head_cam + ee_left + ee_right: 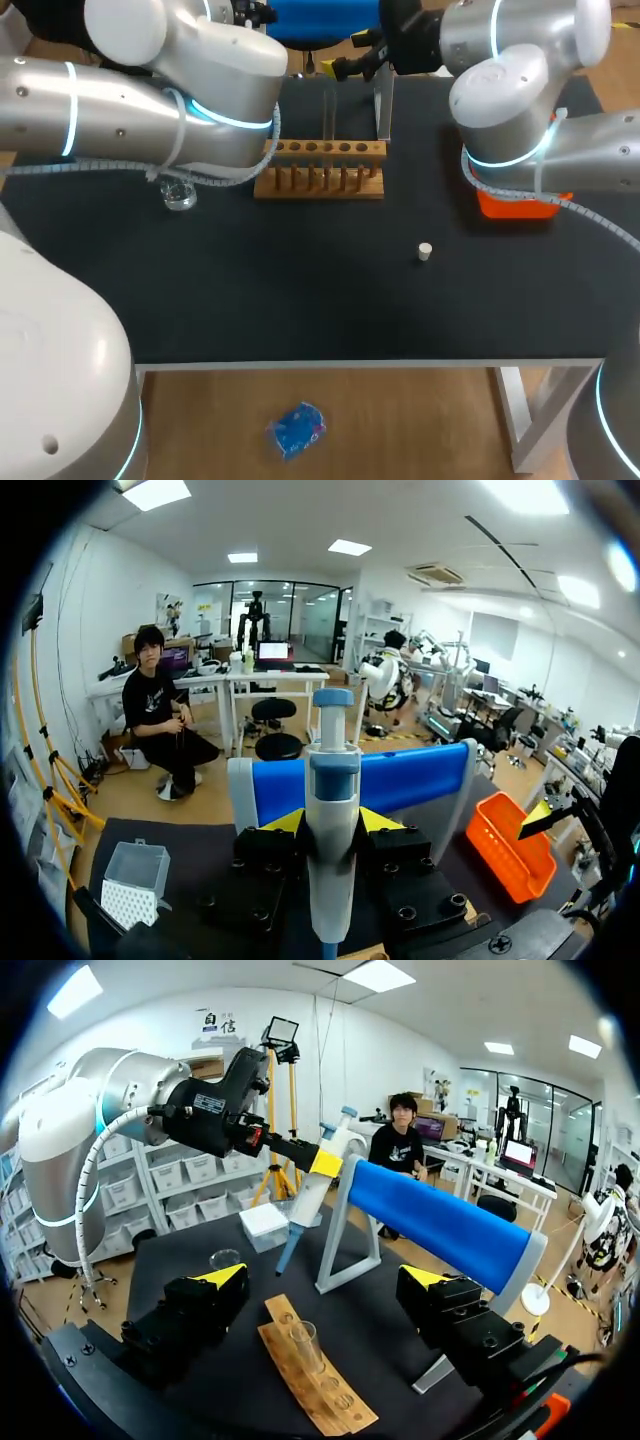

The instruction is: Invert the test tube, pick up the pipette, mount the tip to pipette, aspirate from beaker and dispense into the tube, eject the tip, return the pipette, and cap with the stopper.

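Left wrist view shows the left gripper (332, 825) clamping the pipette (333, 770), its long axis nearly upright, nose down. The tip box (135, 878) lies beside it, nearer this arm. The right gripper (325, 1278) is spread wide, holding nothing.

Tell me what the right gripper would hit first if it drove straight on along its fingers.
Most likely the pipette in the left gripper, which sits ahead of the right gripper; the blue stand lies further on. Depth is hard to judge.
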Available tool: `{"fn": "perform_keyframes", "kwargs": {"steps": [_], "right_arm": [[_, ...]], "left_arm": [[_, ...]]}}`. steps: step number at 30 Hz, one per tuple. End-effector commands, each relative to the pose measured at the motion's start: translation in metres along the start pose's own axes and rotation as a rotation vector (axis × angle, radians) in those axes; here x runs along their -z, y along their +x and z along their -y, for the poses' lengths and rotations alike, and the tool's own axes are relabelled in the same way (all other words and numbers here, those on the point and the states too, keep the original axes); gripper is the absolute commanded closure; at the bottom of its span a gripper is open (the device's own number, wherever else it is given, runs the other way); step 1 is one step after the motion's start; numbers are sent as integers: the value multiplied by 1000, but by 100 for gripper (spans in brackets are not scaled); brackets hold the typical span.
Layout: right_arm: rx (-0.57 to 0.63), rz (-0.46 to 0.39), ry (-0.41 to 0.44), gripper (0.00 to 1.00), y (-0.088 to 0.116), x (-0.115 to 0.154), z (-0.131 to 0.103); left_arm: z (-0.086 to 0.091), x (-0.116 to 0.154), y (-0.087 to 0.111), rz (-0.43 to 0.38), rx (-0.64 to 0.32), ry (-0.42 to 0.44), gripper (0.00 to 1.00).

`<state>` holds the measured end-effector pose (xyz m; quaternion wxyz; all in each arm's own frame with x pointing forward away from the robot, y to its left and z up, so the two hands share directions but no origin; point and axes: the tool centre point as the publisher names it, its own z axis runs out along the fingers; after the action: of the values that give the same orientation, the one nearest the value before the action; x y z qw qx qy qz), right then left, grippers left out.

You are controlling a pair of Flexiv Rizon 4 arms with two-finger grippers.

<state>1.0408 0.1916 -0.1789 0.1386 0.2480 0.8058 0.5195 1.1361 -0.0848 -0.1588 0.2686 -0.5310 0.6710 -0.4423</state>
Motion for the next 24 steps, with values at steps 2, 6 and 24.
{"fn": "perform_keyframes", "kwargs": {"steps": [2, 6, 24], "right_arm": [[-1, -4, 3, 0, -1, 1, 0], [-1, -4, 3, 0, -1, 1, 0], [-1, -4, 3, 0, -1, 1, 0]], "left_arm": [[6, -8, -1, 27, 0, -32, 100], [7, -13, -5, 40, 2, -41, 100], [4, -24, -15, 80, 7, -61, 100]]}}
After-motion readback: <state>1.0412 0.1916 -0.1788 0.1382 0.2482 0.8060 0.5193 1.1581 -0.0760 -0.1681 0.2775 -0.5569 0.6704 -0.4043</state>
